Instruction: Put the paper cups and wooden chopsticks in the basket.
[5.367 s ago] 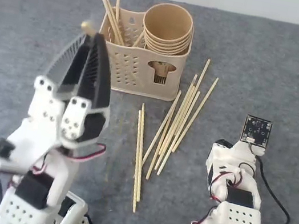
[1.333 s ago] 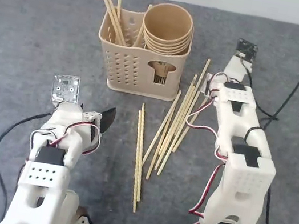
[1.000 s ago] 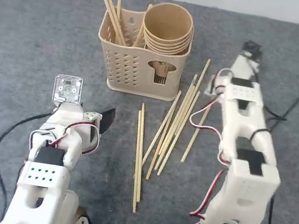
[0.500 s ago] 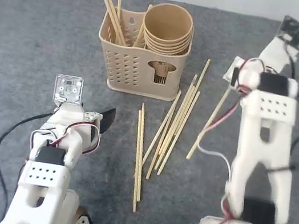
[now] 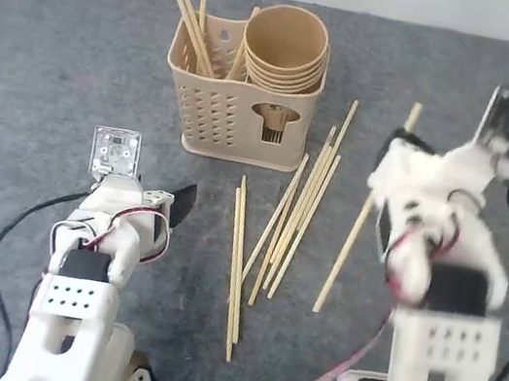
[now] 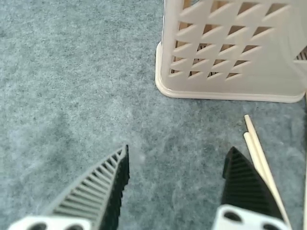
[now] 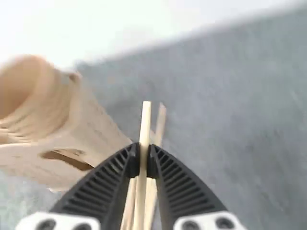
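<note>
I am clamping one chopstick (image 5: 347,246) in the right gripper (image 7: 144,147), right of the basket (image 5: 218,115); upright entry is looking safest.

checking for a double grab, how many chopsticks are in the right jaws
1: a single chopstick pinched between the right jaws, right of the loose pile on the table. None seems hidden behind it.

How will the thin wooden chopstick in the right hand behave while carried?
Probably stiff and light: the thin wooden chopstick looks straight though it overhangs the right hand on both sides. It may pivot or slip, since the black ribbed fingers pinch it at one narrow spot.
</note>
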Robot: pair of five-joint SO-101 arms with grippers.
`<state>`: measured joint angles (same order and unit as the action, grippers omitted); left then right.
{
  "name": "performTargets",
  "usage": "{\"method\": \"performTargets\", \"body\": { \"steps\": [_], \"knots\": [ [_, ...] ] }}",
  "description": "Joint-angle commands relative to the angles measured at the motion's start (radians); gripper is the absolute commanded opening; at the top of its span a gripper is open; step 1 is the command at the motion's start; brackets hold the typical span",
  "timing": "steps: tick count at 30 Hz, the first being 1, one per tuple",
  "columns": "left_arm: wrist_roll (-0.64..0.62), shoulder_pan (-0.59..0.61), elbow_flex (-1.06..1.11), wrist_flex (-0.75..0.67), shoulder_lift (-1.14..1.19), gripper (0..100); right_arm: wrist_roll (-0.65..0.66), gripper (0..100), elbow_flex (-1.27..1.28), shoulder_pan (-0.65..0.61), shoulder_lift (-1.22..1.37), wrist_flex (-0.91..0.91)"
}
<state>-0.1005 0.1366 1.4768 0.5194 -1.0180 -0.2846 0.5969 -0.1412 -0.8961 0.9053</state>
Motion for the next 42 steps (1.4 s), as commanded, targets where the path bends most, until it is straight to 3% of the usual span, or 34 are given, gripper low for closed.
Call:
{"method": "performTargets", "body": {
  "steps": [1,6,17,23,35,42],
  "knots": [
    [0.012,-0.009,-0.002,-0.026,-0.020,30,0.043,0.7,0.086,-0.058,-0.143,-0.162],
    [0.012,-0.009,-0.002,-0.026,-0.020,30,0.038,0.7,0.092,-0.107,-0.145,-0.337],
    [0.012,-0.009,-0.002,-0.028,-0.020,30,0.048,0.7,0.091,-0.363,0.012,-0.874],
    [0.012,-0.009,-0.002,-0.029,-0.020,30,0.284,0.7,0.009,-0.460,0.260,-1.156],
    [0.012,-0.009,-0.002,-0.031,-0.021,30,0.344,0.7,-0.818,-0.469,0.894,-1.188],
    [0.012,-0.009,-0.002,-0.031,-0.021,30,0.338,0.7,-1.232,-0.467,1.190,-0.993]
  ]
}}
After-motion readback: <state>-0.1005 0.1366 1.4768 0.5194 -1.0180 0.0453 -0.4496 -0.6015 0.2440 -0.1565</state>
